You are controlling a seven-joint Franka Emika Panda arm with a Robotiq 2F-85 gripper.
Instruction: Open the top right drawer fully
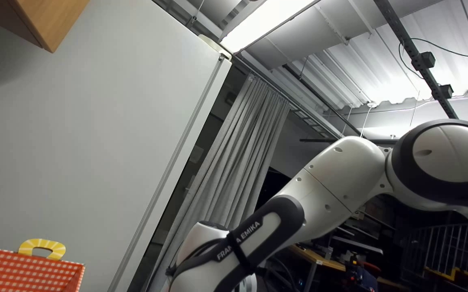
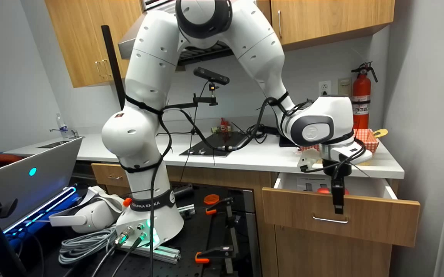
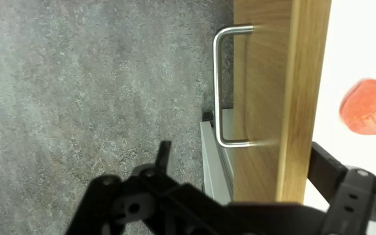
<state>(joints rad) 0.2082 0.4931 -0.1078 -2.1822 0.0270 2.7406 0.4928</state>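
The drawer [image 2: 299, 209] has a wooden front and stands pulled out below the counter; its front also shows in the wrist view [image 3: 263, 81]. Its silver bar handle [image 2: 330, 220] shows whole in the wrist view [image 3: 218, 88]. My gripper [image 2: 338, 198] points down over the drawer front. In the wrist view the gripper [image 3: 240, 160] is open and straddles the front panel. One finger is outside, apart from the panel. The other is inside the drawer, at or very near the panel's inner face. Neither finger is on the handle. The drawer is out of view in an exterior view.
A red strawberry-like object [image 3: 368, 107] lies inside the drawer. The counter edge [image 2: 379, 172] is above the drawer's back. A checkered basket [image 1: 31, 271] and a fire extinguisher [image 2: 361, 100] stand on the counter. A grey wall [image 2: 429, 134] rises beside the drawer.
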